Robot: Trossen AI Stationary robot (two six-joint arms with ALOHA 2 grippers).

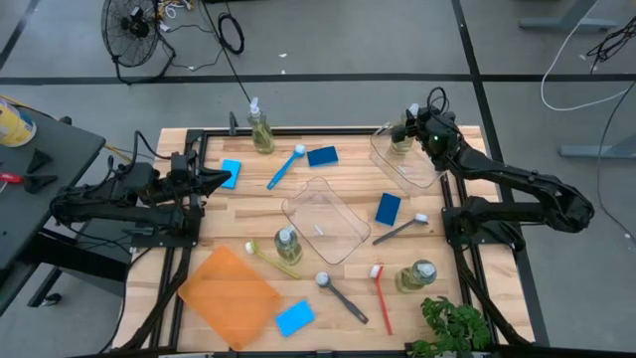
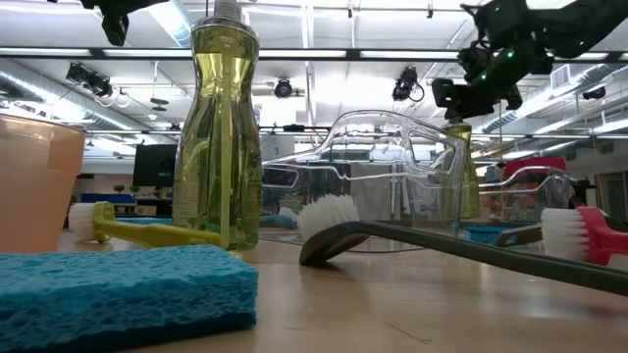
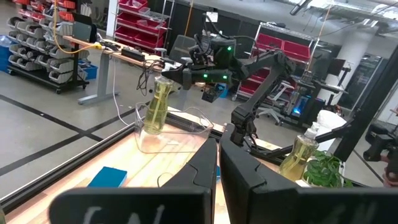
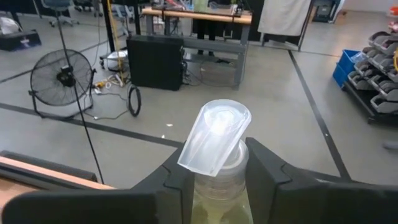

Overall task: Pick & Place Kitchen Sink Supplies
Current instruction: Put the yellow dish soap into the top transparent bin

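Note:
My right gripper is shut on a clear bottle of yellow-green soap at the far right of the table. The bottle's lower part is inside a clear plastic tub. Whether its base touches the tub floor, I cannot tell. My left gripper waits at the left edge, shut and holding nothing, next to a blue sponge. Other soap bottles stand at the far left, the middle and the near right. Brushes and sponges lie flat on the table. My right gripper pinches the bottle by its neck, just under the pale cap, with one finger on each side. The fingers come level from the table's right side. The bottle hangs below them, slightly tilted, inside the tub.
A second clear tub sits mid-table. An orange tray lies near left, with a blue sponge beside it. Blue brush, grey brushes, red brush, yellow-green brush, sponges, plant.

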